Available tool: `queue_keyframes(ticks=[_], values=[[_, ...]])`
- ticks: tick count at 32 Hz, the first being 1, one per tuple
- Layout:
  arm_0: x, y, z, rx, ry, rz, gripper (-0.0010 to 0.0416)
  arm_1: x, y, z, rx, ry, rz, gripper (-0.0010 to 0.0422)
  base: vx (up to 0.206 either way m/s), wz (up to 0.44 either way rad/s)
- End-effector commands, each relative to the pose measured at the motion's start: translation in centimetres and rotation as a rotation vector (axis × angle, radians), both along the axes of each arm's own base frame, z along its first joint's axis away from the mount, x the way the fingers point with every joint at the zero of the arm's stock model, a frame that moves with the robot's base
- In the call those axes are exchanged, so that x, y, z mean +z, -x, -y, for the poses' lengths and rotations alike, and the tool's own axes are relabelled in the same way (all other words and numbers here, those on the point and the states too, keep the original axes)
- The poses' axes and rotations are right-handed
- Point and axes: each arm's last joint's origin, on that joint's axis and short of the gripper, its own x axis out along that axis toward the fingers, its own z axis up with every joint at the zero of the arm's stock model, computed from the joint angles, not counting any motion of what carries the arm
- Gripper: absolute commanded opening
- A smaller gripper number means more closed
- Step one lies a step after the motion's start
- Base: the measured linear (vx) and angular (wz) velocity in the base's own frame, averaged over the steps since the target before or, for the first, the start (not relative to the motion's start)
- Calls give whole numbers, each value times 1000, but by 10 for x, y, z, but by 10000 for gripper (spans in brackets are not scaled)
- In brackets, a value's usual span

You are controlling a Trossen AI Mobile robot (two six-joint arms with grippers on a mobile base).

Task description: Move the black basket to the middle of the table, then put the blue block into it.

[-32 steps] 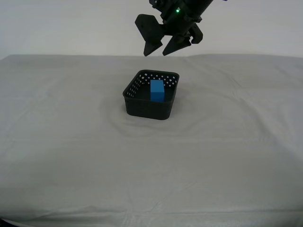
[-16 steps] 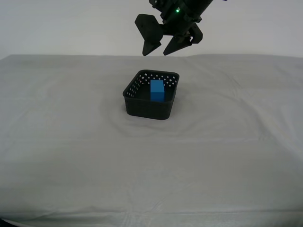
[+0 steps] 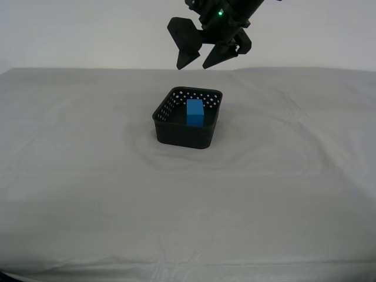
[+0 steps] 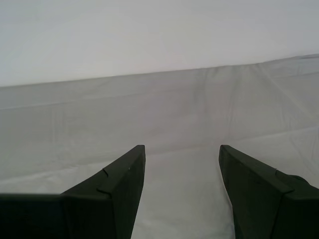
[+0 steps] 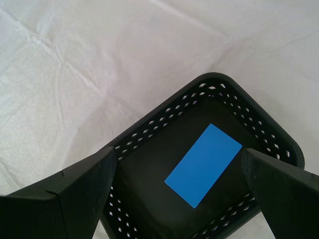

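My first tool [image 3: 197, 62] hangs wide and empty above the basket [image 3: 183, 134]; dropping could clip its rim, jolting the block [image 3: 195, 113].

Black basket [image 3: 187, 122] (dotted perforated sides); bright blue block [image 3: 195, 112]; pale grey-white tabletop [image 3: 88, 176] cloth; black pincer [image 3: 202, 56].

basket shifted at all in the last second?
No. The black basket sits at the same spot short of the table's far edge, blue block inside.
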Motion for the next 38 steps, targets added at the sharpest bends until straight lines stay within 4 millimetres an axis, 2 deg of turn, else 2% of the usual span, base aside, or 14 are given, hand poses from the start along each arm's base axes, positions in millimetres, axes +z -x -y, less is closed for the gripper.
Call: queue_keyframes(ticks=[1,38], values=[[1,0,0,-1,1,3,353,1,0,0,-1,-1,4,199,0,0],[1,0,0,-1,1,3,352,1,0,0,0,-1,4,199,0,0]])
